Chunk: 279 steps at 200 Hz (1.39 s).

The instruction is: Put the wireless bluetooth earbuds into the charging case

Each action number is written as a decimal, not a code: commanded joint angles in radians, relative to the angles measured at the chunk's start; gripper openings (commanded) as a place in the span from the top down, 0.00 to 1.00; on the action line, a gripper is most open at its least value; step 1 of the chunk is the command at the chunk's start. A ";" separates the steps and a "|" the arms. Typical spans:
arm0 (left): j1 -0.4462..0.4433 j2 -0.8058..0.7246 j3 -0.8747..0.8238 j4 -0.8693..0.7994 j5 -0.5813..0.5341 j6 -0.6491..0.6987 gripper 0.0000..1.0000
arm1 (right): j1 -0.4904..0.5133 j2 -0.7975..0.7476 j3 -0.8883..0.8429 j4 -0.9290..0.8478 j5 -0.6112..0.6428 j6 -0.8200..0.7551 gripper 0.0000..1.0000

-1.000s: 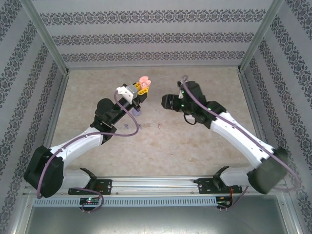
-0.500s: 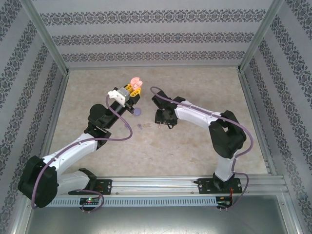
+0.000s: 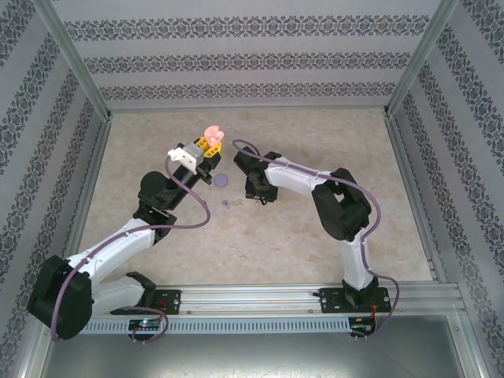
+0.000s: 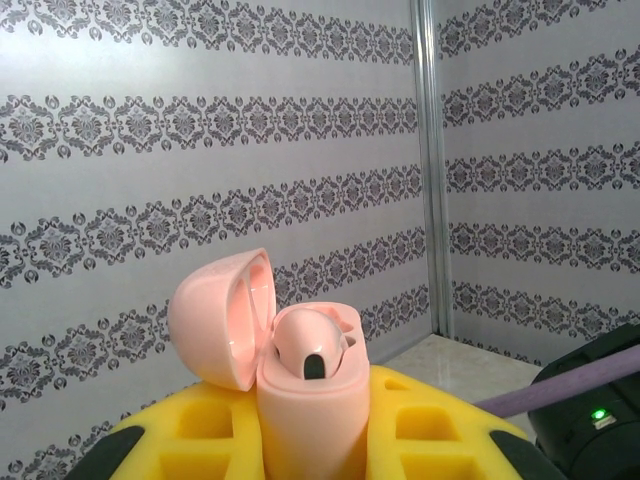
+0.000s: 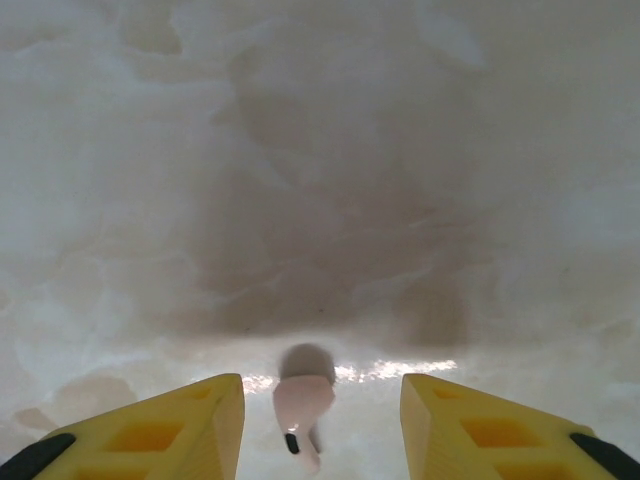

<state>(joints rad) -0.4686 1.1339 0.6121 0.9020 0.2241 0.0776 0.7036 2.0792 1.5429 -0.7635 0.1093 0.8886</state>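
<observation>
My left gripper (image 3: 208, 146) holds the pinkish charging case (image 3: 212, 133) up above the table, shut on its body (image 4: 310, 420) between yellow fingers (image 4: 440, 440). The lid (image 4: 215, 320) stands open and one pinkish-beige earbud (image 4: 312, 347) sits in a slot. My right gripper (image 3: 257, 195) points down at the table just right of centre. It is open (image 5: 320, 425), and a second pinkish-beige earbud (image 5: 303, 405) lies on the table between its yellow fingers (image 5: 160, 425), touching neither.
A small purple round object (image 3: 221, 179) lies on the table between the two grippers. A tiny purple piece (image 3: 226, 205) lies just in front of it. Patterned walls and metal posts close in the beige table (image 3: 331, 236) on three sides.
The right arm has swung in from the right and lowered its gripper over the earbud on the table. The left gripper has carried the open case a little to the left.
</observation>
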 commanded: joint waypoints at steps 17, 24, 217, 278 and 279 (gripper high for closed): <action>0.024 -0.030 -0.017 0.082 0.001 -0.030 1.00 | 0.024 0.060 0.070 -0.075 0.039 0.022 0.56; 0.026 -0.029 -0.019 0.084 0.002 -0.032 1.00 | 0.024 0.065 0.073 -0.077 0.041 0.021 0.57; 0.047 -0.022 -0.024 0.092 0.031 -0.060 1.00 | 0.010 0.088 0.022 -0.035 0.042 0.022 0.72; 0.046 -0.015 -0.015 0.081 0.038 -0.065 1.00 | -0.001 0.037 -0.048 0.043 0.021 0.005 0.78; 0.046 -0.014 -0.015 0.080 0.038 -0.065 1.00 | -0.001 0.035 -0.048 0.044 0.020 0.004 0.78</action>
<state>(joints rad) -0.4362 1.1263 0.5865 0.9298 0.2352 0.0341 0.7219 2.1242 1.5478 -0.7422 0.1226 0.8944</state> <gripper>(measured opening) 0.199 0.230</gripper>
